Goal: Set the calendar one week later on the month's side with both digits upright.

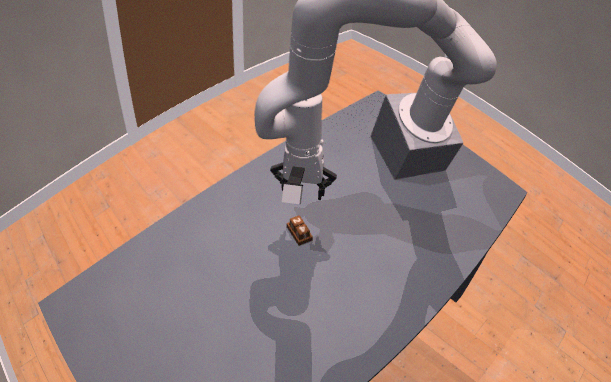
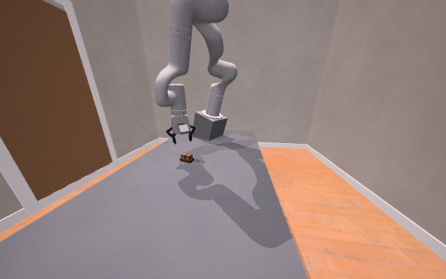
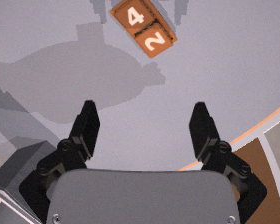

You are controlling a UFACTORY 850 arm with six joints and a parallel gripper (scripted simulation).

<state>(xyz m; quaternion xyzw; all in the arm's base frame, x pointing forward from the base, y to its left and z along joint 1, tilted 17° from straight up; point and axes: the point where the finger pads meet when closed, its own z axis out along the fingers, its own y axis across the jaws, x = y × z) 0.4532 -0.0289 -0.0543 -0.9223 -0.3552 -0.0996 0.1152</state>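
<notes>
The small brown calendar tray lies on the table. Two brown cubes are in it, side by side. One cube has a white 2 on its top, and the other cube has a white 4 on its top. The numbers on the cubes' side faces and the month's name cannot be read. My gripper is open and empty. It hangs above the table, higher than the cubes and toward the arm's base from them, touching nothing.
The arm's base stands on a dark grey block on the grey table. The arm's shadow falls around the tray. Wooden floor shows past the table's edges.
</notes>
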